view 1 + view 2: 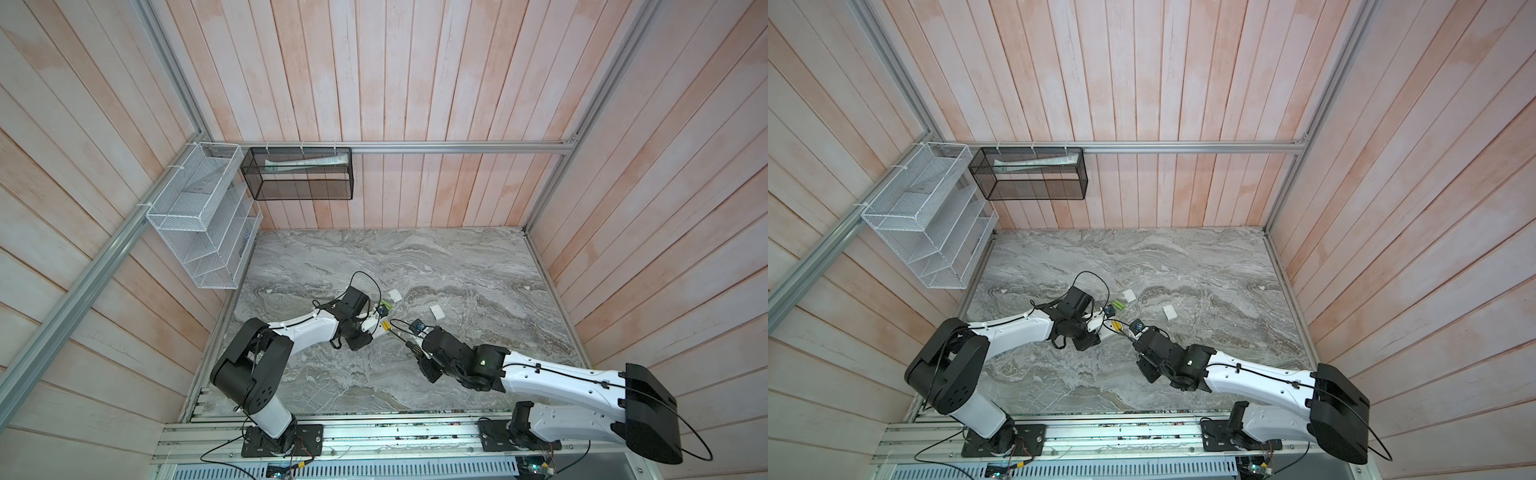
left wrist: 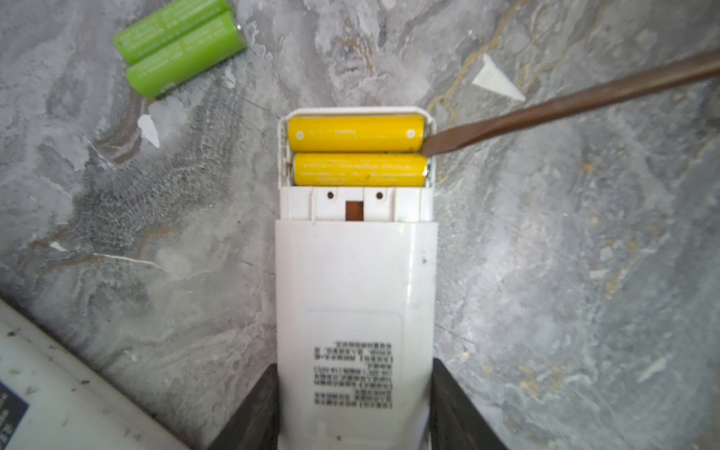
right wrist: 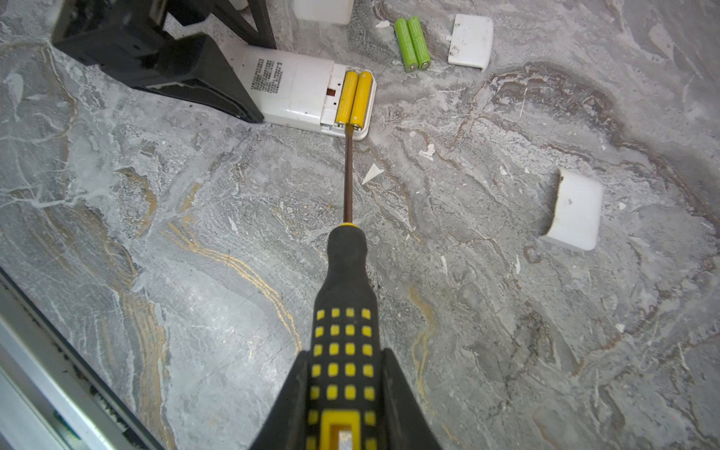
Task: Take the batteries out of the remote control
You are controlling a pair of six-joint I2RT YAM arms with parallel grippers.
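Observation:
The white remote control (image 2: pixel 354 292) lies back-up on the marble, and my left gripper (image 2: pixel 354 389) is shut on its sides. Its compartment is uncovered, with two yellow batteries (image 2: pixel 356 134) (image 3: pixel 352 97) lying side by side in it. Two lime green batteries (image 2: pixel 179 46) (image 3: pixel 412 43) lie loose on the table just beyond the remote. My right gripper (image 3: pixel 345 358) is shut on the black-and-yellow handle of a screwdriver (image 3: pixel 346 280). Its flat tip (image 2: pixel 432 146) touches the end of the outer yellow battery. In both top views the yellow batteries (image 1: pixel 386 325) (image 1: pixel 1117 325) show between the two grippers.
Two white battery covers (image 3: pixel 469 41) (image 3: pixel 574 210) lie on the marble past and right of the remote. Another white object (image 2: pixel 58 397) lies close beside my left gripper. A white mesh rack (image 1: pixel 199 216) and a black mesh basket (image 1: pixel 299 174) hang on the back-left walls.

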